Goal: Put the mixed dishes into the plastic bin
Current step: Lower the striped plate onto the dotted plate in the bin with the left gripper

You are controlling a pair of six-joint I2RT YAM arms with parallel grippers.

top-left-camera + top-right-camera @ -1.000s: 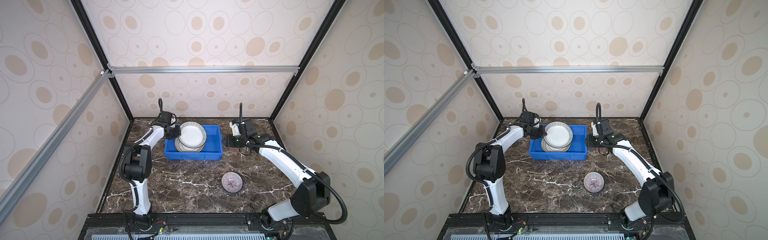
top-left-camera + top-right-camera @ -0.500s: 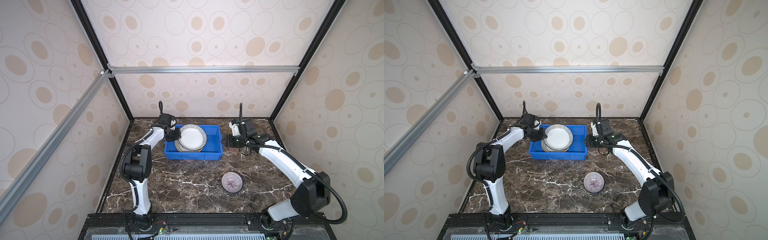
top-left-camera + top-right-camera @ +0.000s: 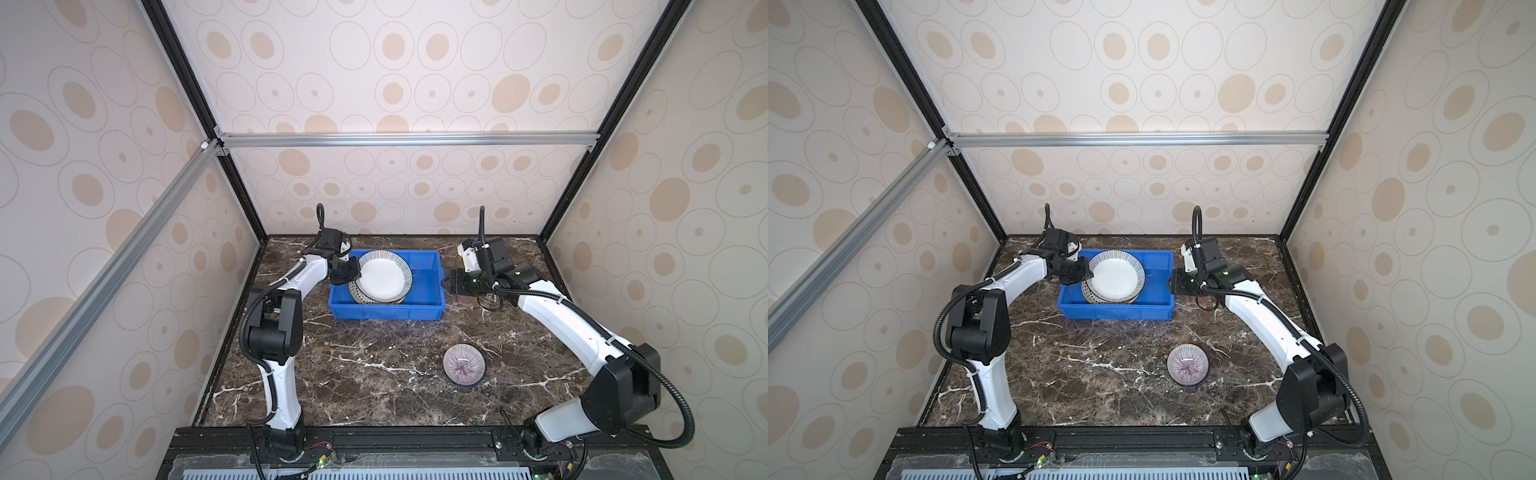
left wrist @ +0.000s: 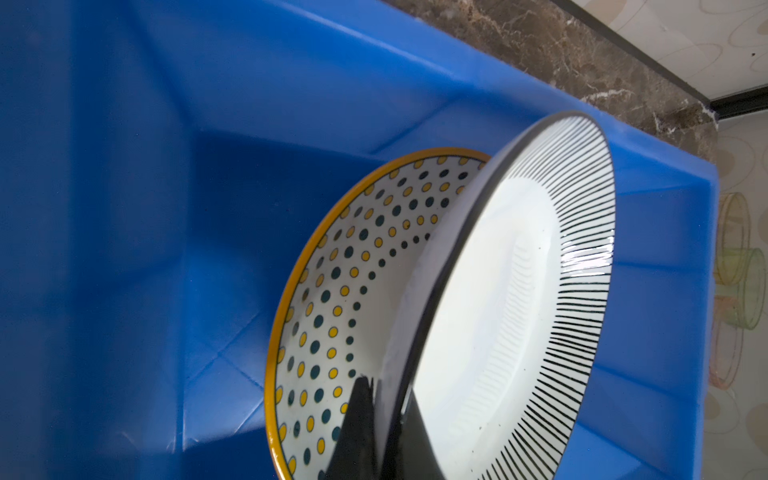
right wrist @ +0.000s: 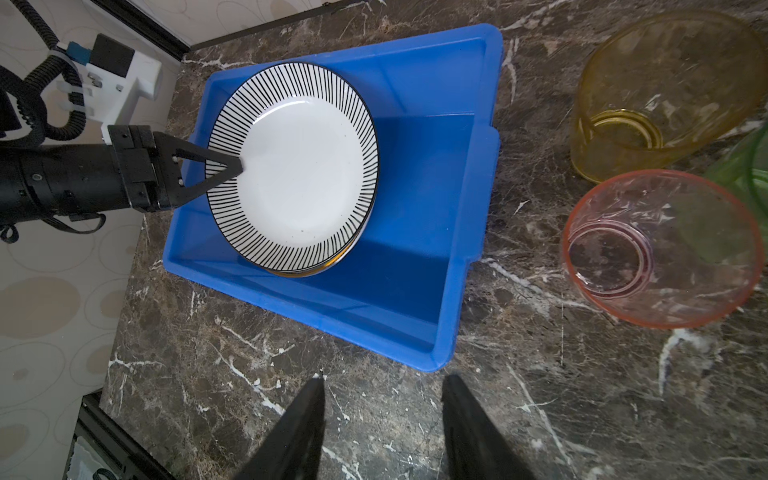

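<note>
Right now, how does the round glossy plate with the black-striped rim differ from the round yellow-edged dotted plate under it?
The striped plate has thin black rim lines; the dotted plate has yellow and dark dots. The striped plate is tilted, its edge pinched by the shut left gripper; the dotted plate lies free in the blue plastic bin. Both are round plates with a white ground.

Oval-patterned beige walls [image 3: 415, 62] enclose a dark marble tabletop [image 3: 374, 395].
</note>
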